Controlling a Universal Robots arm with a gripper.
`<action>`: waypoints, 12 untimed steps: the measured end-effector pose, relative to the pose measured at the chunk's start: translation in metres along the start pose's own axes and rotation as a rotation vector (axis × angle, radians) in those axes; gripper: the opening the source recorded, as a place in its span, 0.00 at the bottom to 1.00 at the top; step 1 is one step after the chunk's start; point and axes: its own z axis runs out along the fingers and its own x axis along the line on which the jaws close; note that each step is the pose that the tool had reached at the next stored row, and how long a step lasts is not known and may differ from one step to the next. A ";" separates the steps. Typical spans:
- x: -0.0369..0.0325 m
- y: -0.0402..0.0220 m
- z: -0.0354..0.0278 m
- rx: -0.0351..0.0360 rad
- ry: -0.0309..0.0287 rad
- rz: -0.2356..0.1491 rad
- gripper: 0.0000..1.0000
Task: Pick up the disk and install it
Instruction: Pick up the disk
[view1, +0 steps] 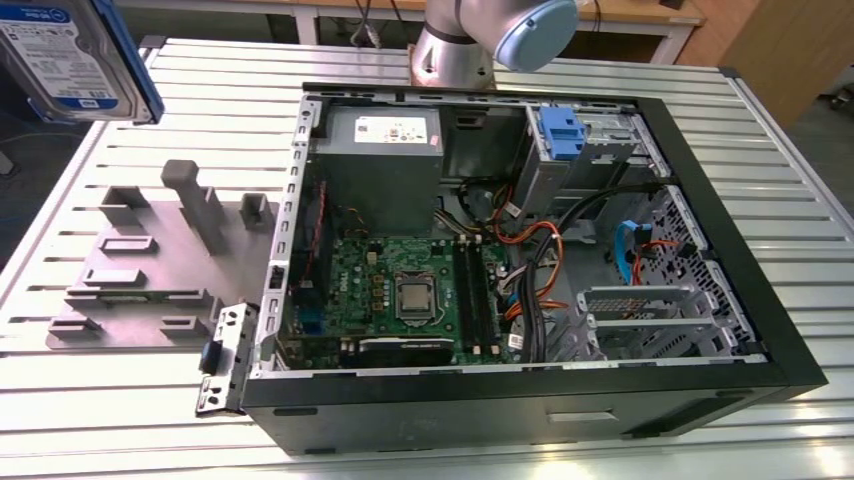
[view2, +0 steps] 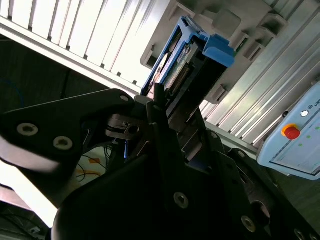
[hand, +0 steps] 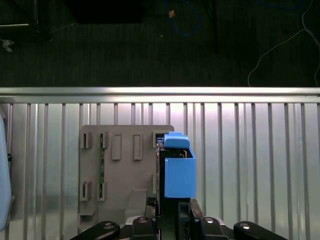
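Observation:
The disk (view1: 70, 52), silver-grey with a white-and-blue label and blue side rails, hangs in the air above the table's far corner at the exterior view's left. In the first wrist view the disk (hand: 177, 170) stands on edge, with its blue rail facing the camera. My gripper (hand: 172, 212) is shut on its lower end. It hovers over the grey fixture (hand: 122, 165). In the second wrist view the dark fingers (view2: 162, 117) clamp the disk (view2: 187, 62) from both sides.
The open computer case (view1: 787, 330) lies on the slatted table, with a drive bay and blue latch (view1: 561, 130) at its far end beside the power-supply box (view1: 380, 150). The grey fixture (view1: 147, 270) and a loose metal bracket (view1: 224, 355) lie to the case's left. A pendant (view2: 295, 135) lies nearby.

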 end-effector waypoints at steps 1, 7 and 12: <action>0.0000 0.0000 -0.0008 0.0000 0.0000 0.000 0.35; -0.0001 0.0001 -0.0024 0.0001 -0.0001 0.000 0.35; -0.0001 0.0001 -0.0026 0.0000 0.0000 0.000 0.35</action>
